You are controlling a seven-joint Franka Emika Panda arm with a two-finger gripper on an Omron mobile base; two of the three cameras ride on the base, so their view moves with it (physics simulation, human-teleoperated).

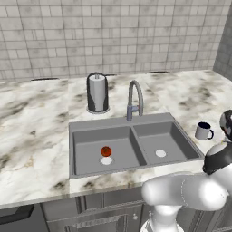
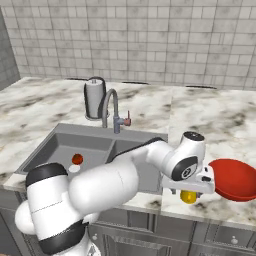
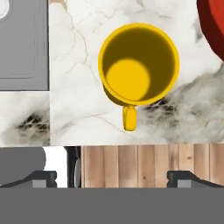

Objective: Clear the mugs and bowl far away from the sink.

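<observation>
Nothing is cleared yet. My claw [image 3: 112,178], spread wide and empty, hangs over the counter's front edge, short of the yellow mug [image 3: 138,65]; red bowl [image 2: 234,179] just beside, grey mug [image 1: 204,131] beyond, all near the sink [image 1: 131,145].

Ahead of the gripper [image 3: 112,178] and lower down: yellow mug [image 3: 138,64] upright, bare counter [image 3: 74,87] around it; bowl [image 3: 213,27] crowds one side, sink [image 3: 24,48] edges the other.
</observation>
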